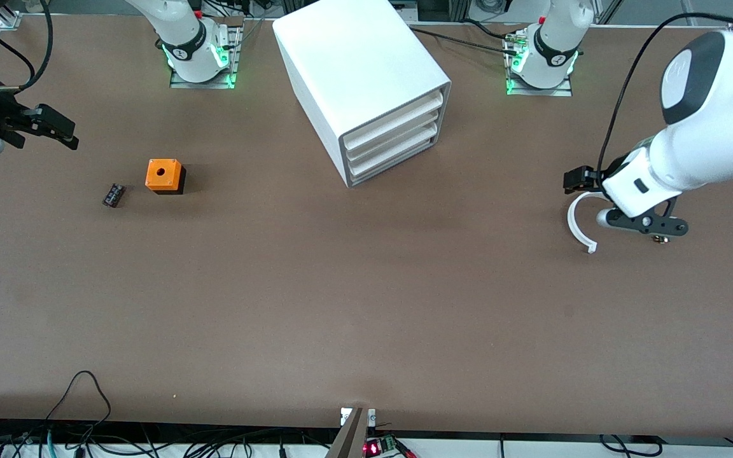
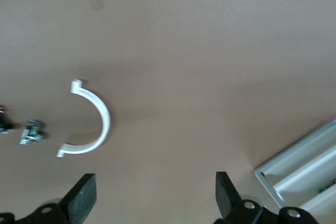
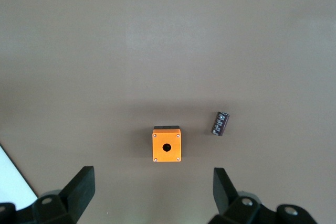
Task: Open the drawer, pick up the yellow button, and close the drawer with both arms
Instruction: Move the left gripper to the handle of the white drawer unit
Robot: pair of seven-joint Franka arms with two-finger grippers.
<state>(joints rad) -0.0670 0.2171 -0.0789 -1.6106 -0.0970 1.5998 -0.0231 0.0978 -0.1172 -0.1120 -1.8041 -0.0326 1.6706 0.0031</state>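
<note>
The white cabinet (image 1: 360, 57) stands at the middle of the table near the robots' bases. Its uppermost drawer (image 1: 395, 116) is shut, as are the two below it. The button is hidden. My left gripper (image 1: 579, 181) is open and empty in the air toward the left arm's end of the table, over bare table beside a white C-shaped ring (image 1: 576, 222). In the left wrist view the gripper (image 2: 156, 195) has the cabinet's corner (image 2: 299, 174) at the edge. My right gripper (image 1: 42, 132) is open and empty at the right arm's end; its wrist view (image 3: 152, 192) shows the orange cube and the small black cylinder between the fingers.
An orange cube with a hole (image 1: 164, 175) (image 3: 167, 145) and a small black cylinder (image 1: 113, 194) (image 3: 221, 123) lie toward the right arm's end. The white ring (image 2: 89, 121) and small metal screws (image 2: 32, 132) lie under the left arm. Cables hang along the table's front edge.
</note>
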